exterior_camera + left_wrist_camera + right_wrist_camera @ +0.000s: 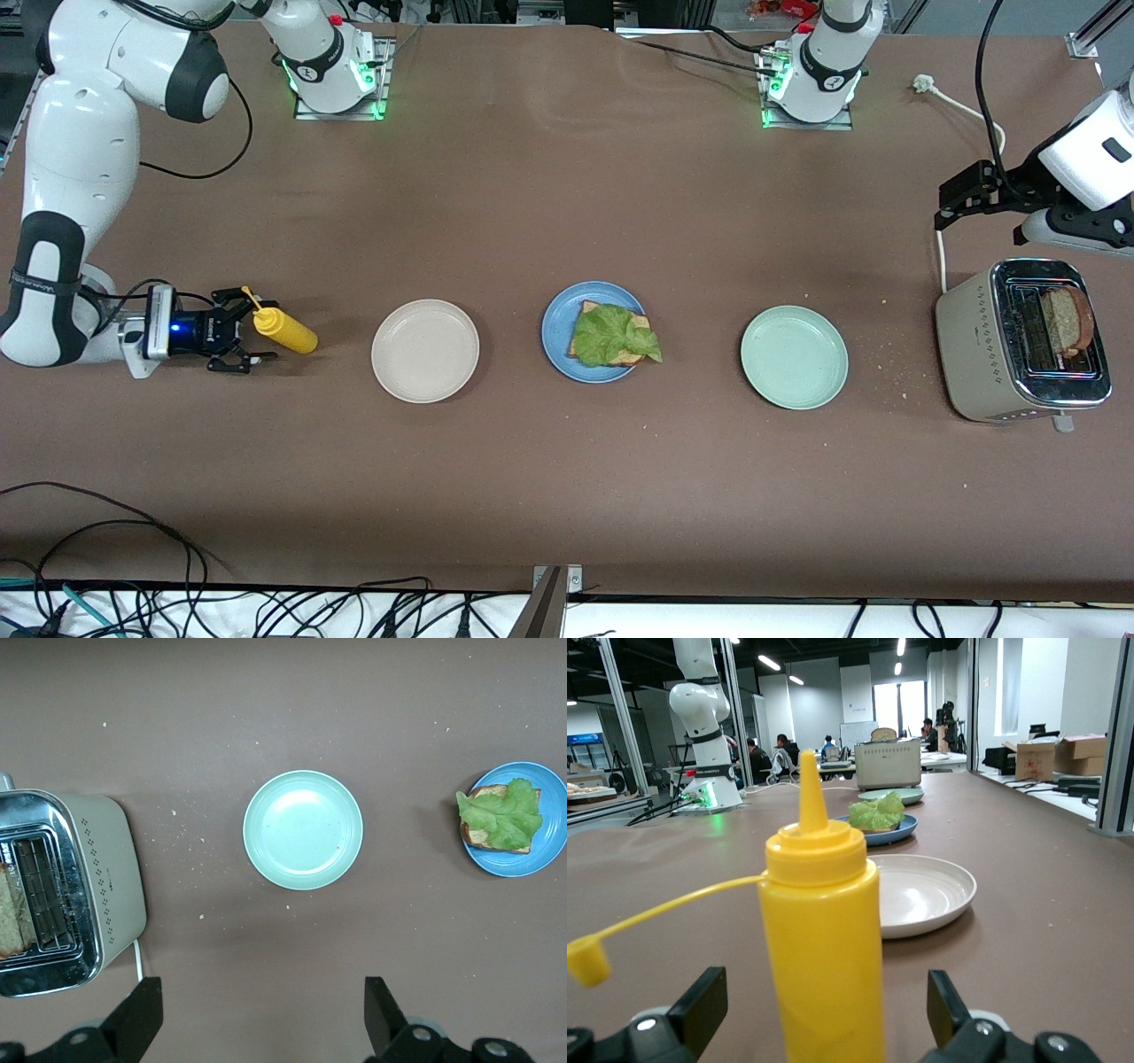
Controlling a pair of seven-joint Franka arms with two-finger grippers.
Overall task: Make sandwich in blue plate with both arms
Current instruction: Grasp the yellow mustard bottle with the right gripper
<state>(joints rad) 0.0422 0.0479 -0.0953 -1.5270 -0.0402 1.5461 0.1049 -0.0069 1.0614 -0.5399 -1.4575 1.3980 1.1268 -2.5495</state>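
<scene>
The blue plate [558,341] is set at the middle of the table, between a beige plate [425,351] toward the right arm's end and a pale mint-green plate [794,356] toward the left arm's end. On the blue plate a slice of brown bread [631,355] is laid, and it is covered by a ruffled green lettuce leaf [611,334]; no second slice is seen on top, so the sandwich is only half built. A second slice of brown bread [1067,321] is seen standing in one slot of a beige and chrome toaster [974,354], which is placed at the left arm's end of the table, near the mint-green plate.

The right gripper [237,336] is held low at the right arm's end of the table, with its fingers [700,1010] spread wide on either side of a yellow squeeze bottle [284,330]. The bottle is seen upright between the fingers in the right wrist view, its small cap [586,958] hanging off to one side on a strap; the fingers are apart from its sides and nothing is gripped.

The left gripper [961,197] is held up in the air above the toaster's end of the table. Its fingers [135,1020] are spread wide and nothing is held between them. In the left wrist view the toaster, the mint-green plate and the blue plate are all looked down on
</scene>
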